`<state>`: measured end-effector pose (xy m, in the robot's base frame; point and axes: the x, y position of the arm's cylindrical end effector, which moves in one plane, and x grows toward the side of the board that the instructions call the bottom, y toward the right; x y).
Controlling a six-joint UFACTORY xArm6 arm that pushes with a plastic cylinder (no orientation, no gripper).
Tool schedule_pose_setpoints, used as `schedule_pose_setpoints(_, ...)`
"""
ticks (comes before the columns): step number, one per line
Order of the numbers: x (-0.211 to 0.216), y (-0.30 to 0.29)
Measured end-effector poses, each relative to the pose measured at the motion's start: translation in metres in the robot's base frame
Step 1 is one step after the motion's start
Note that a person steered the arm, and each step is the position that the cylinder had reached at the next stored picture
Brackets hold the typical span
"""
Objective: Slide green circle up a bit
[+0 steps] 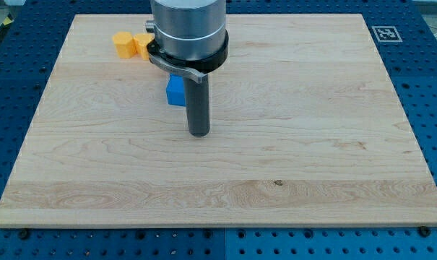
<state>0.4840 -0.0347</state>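
Observation:
No green circle shows in the camera view; it may be hidden behind the arm. My tip (198,133) rests on the wooden board (276,166) a little left of the middle. A blue block (175,91) sits just up and left of the tip, partly covered by the arm's bracket; its shape is not clear. An orange block (122,44) and a yellow block (141,45) touch each other near the view's top left, beside the arm's grey body (188,29).
The board lies on a blue perforated table (16,87). A black-and-white marker tag (386,33) sits at the board's top right corner.

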Motion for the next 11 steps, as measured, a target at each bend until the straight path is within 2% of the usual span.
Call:
schedule_pose_setpoints(1, 0.008, 0.014)
schedule_pose_setpoints(2, -0.005, 0.086)
schedule_pose_setpoints(3, -0.054, 0.133)
schedule_pose_setpoints(4, -0.103, 0.128)
schedule_pose_setpoints(7, -0.135, -0.004)
schedule_pose_setpoints(9, -0.175, -0.009)
schedule_pose_setpoints(11, -0.191, -0.026)
